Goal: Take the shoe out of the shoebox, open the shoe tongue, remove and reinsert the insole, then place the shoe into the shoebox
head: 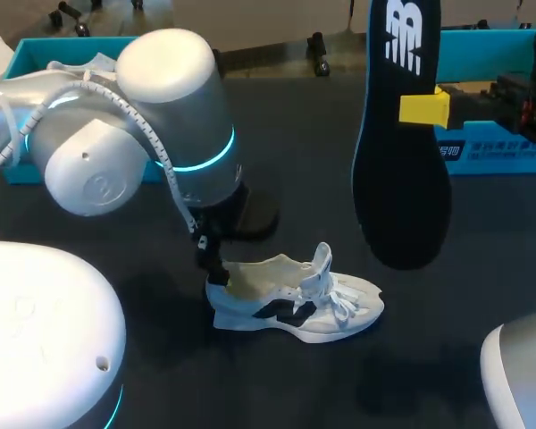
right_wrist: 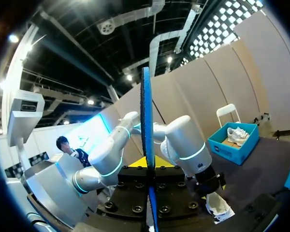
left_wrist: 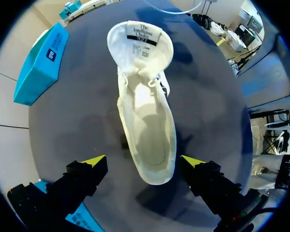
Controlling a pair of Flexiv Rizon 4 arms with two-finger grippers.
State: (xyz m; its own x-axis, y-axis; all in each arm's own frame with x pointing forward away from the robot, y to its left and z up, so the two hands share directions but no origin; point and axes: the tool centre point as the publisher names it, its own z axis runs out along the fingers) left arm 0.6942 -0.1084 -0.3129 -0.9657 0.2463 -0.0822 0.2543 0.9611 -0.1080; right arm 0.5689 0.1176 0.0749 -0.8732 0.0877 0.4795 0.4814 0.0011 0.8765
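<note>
The right gripper [head: 425, 109] pinches the insole [head: 402, 188] upright at one o'clock from the shoe [head: 295, 302]; the left gripper [left_wrist: 144, 163], fingers spread, straddles its heel.

Bare dark grey table [head: 429, 366]

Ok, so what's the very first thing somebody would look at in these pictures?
Most likely the long black insole, held upright high above the dark table by the right end effector, which is shut on it. Next comes the white lace-up sneaker standing on the table below, its tongue pulled up, with the left end effector open on either side of its heel.
</note>
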